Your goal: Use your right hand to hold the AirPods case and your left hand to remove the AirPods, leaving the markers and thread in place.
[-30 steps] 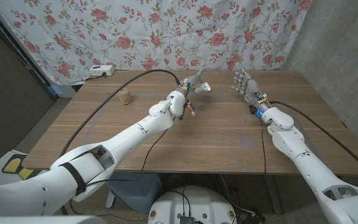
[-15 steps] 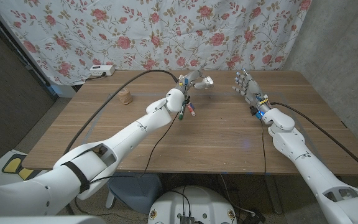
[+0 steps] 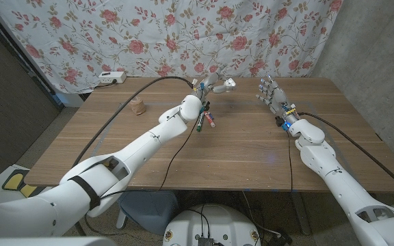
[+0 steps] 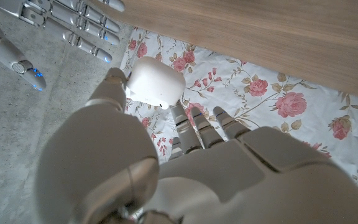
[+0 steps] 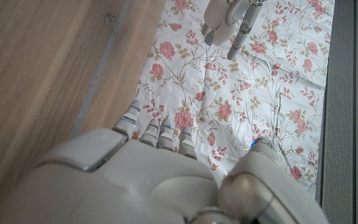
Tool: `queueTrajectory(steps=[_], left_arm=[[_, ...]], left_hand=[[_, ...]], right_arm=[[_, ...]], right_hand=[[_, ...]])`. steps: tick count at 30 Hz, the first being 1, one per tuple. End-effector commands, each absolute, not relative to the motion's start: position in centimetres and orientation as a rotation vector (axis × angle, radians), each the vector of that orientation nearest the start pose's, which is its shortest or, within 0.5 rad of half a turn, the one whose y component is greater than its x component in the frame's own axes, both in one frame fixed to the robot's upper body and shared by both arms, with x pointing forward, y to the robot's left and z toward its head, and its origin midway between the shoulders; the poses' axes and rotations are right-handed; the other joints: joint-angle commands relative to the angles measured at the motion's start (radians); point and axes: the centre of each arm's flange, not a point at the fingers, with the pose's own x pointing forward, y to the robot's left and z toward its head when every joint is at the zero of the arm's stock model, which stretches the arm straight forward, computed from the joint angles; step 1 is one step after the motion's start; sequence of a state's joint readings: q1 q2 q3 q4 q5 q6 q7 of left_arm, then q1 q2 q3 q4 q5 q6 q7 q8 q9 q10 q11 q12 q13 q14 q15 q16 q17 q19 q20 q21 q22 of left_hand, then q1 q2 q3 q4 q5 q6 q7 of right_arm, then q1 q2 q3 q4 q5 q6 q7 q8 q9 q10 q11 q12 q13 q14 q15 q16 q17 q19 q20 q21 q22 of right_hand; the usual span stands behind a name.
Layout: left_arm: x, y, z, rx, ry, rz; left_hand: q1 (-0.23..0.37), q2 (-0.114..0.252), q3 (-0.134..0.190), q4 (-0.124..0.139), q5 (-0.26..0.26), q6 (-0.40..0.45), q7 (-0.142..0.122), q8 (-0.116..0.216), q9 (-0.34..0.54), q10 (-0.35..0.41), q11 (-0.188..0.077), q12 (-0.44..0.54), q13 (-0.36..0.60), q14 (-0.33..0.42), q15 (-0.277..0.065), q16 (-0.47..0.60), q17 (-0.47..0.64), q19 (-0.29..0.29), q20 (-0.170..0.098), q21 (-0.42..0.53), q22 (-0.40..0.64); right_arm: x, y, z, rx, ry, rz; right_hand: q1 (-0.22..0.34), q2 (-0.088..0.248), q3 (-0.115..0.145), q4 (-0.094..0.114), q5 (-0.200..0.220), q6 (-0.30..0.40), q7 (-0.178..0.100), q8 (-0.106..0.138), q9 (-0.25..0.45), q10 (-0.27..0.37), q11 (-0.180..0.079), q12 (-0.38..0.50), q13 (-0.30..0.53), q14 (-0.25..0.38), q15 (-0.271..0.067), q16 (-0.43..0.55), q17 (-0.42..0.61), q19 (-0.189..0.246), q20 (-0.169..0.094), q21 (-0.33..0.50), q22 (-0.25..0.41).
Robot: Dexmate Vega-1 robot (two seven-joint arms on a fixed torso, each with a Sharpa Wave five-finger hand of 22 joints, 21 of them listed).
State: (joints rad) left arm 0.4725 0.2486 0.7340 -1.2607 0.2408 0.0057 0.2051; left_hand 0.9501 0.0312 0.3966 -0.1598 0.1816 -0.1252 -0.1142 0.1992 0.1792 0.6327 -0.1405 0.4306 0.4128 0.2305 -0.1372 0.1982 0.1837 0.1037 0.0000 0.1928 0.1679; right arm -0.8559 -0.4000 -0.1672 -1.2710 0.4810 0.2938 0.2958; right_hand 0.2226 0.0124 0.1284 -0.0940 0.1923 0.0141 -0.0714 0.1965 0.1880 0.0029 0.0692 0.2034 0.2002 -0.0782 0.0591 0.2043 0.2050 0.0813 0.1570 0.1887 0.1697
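AirPods case (image 4: 155, 83) pinched in raised left hand (image 3: 215, 84) (right hand (image 3: 270, 93) spread, empty)

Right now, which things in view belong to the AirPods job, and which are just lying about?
Job:
AirPods case, white, held up above the table by the left hand
right hand, fingers apart, holding nothing
markers on the table, to stay put

Lying about:
small brown object on the table's left side
white power strip on the table at the far edge
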Motion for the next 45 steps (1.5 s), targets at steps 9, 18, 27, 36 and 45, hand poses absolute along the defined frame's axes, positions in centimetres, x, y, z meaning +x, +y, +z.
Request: queueTrajectory(steps=[9,18,27,36,45], left_arm=[[66.2,5.3,8.6,0.662,-0.8,-0.225],[66.4,5.4,8.7,0.61,-0.804,-0.257],[66.2,5.8,9.0,0.574,-0.802,-0.267],[66.1,6.4,9.4,0.552,-0.801,-0.267],[66.2,6.6,9.4,0.514,-0.796,-0.273]], left_hand=[[0.005,0.008,-0.005,0.003,0.004,0.0,0.009,-0.001,0.005,0.075,-0.074,0.008,0.004,-0.001,0.007,-0.004,0.003,0.002,0.006,-0.003,0.003],[0.008,0.014,-0.006,0.004,0.004,-0.003,0.014,-0.002,0.005,0.065,-0.073,0.004,0.005,-0.006,0.01,-0.005,0.004,0.0,0.008,-0.004,0.003],[0.011,0.017,-0.008,0.004,0.004,-0.003,0.017,-0.003,0.005,0.061,-0.073,0.003,0.006,-0.008,0.011,-0.005,0.004,-0.001,0.008,-0.004,0.003],[0.013,0.021,-0.01,0.004,0.004,-0.008,0.022,-0.004,0.005,0.058,-0.073,0.001,0.008,-0.012,0.014,-0.005,0.003,-0.004,0.01,-0.005,0.003],[0.014,0.022,-0.012,0.005,0.004,-0.007,0.024,-0.004,0.005,0.054,-0.073,0.0,0.008,-0.013,0.016,-0.004,0.003,-0.005,0.011,-0.005,0.003]], right_arm=[[64.6,-29.4,-1.7,-0.036,-0.664,0.325],[64.4,-28.8,-2.2,-0.025,-0.661,0.331],[63.7,-28.5,-2.2,-0.023,-0.675,0.334],[63.0,-27.9,-2.8,-0.016,-0.678,0.343],[61.9,-27.2,-2.8,-0.065,-0.667,0.326]], right_hand=[[0.004,0.007,0.003,-0.002,-0.003,0.0,0.0,0.001,0.004,0.002,0.008,0.003,0.001,-0.004,0.002,0.003,0.001,-0.001,0.008,0.001,0.002],[0.005,0.009,0.004,-0.003,-0.003,-0.002,-0.001,0.0,0.004,0.013,0.011,0.007,0.002,-0.003,0.004,0.003,0.001,-0.001,0.007,0.001,0.002],[0.006,0.011,0.005,-0.004,-0.003,-0.002,0.001,0.0,0.004,0.015,0.01,0.007,0.002,-0.002,0.005,0.004,0.001,-0.001,0.009,0.001,0.002],[0.013,0.019,0.01,-0.007,-0.002,-0.003,0.002,0.001,0.004,0.015,-0.003,0.007,0.003,-0.003,0.0,0.004,0.001,-0.001,0.01,0.001,0.002],[0.026,0.027,0.017,-0.014,-0.003,-0.005,0.003,0.0,0.004,0.023,-0.036,0.011,0.005,-0.008,-0.002,0.003,0.001,-0.006,0.018,0.0,0.002]])
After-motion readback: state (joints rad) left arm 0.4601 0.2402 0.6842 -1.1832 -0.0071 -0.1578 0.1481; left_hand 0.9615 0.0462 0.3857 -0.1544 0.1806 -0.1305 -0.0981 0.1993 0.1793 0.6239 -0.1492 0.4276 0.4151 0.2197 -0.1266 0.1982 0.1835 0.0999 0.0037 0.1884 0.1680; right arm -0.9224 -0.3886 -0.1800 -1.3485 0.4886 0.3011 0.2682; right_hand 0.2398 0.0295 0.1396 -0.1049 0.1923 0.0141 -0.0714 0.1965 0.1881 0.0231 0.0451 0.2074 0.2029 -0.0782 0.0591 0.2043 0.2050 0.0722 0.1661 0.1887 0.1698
